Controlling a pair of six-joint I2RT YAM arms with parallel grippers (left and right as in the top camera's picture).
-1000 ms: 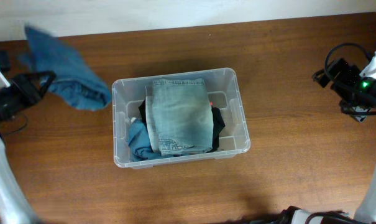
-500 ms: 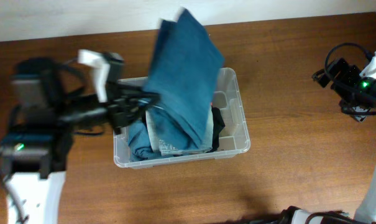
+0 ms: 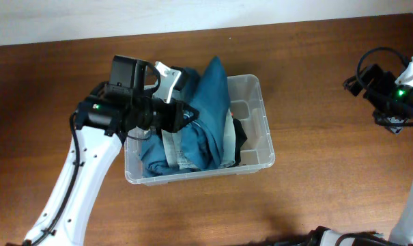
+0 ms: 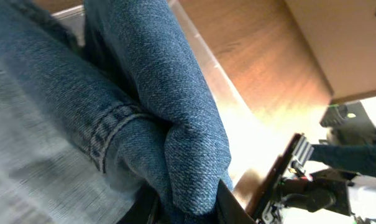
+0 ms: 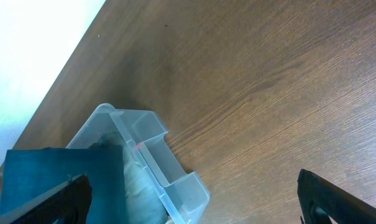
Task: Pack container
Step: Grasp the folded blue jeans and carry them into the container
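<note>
The container (image 3: pixel 255 87) is a clear plastic tub at the table's middle, holding folded light-blue jeans (image 3: pixel 173 147), a blue garment (image 3: pixel 150 154) and something black (image 3: pixel 239 137). My left gripper (image 3: pixel 186 115) is over the tub's left half, shut on dark blue jeans (image 3: pixel 209 102) that drape into the tub. In the left wrist view the dark blue jeans (image 4: pixel 175 124) fill much of the frame, pinched between the fingers (image 4: pixel 186 208). My right gripper (image 3: pixel 390 102) stays at the far right; its fingers (image 5: pixel 194 199) are wide apart and empty. The container (image 5: pixel 153 155) shows in the right wrist view too.
The wooden table (image 3: pixel 329 178) runs around the tub. A white wall (image 3: pixel 124 14) borders the far edge. Black cables (image 3: pixel 366 68) hang by the right arm. A dark object (image 3: pixel 329 238) sits at the front edge.
My left arm swung from the far left to over the tub, carrying the dark blue jeans. The jeans have dropped lower into the tub. The right arm has not moved.
</note>
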